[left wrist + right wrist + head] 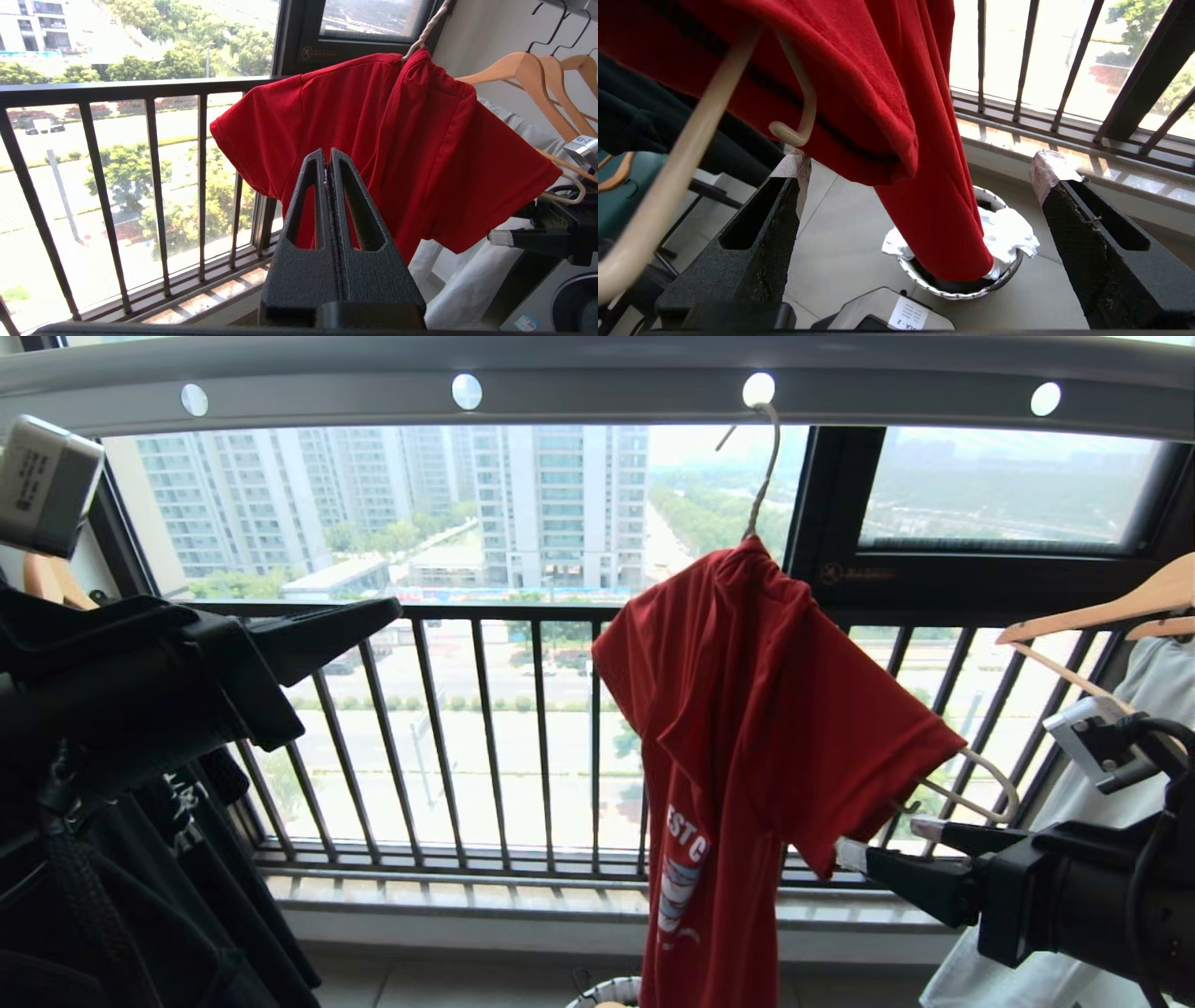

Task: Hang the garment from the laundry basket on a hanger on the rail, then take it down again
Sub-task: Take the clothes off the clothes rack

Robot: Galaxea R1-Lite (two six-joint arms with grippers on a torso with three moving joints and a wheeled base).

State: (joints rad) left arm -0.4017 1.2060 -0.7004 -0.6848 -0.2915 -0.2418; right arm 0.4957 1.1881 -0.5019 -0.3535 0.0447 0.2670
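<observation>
The right gripper (920, 177) was wide open, holding nothing, just under the red T-shirt (747, 728). The left gripper (328, 161) was shut, empty. One shirt hung on one hanger (980, 784) from the rail (607, 383).

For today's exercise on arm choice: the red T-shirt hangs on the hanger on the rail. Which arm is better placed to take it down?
Probably the right gripper: open, just below the hanger end and red T-shirt sleeve. The left gripper is shut and off to the side.

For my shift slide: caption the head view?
Red T-shirt hangs on wire hanger from rail; right end effector open beside it.
</observation>
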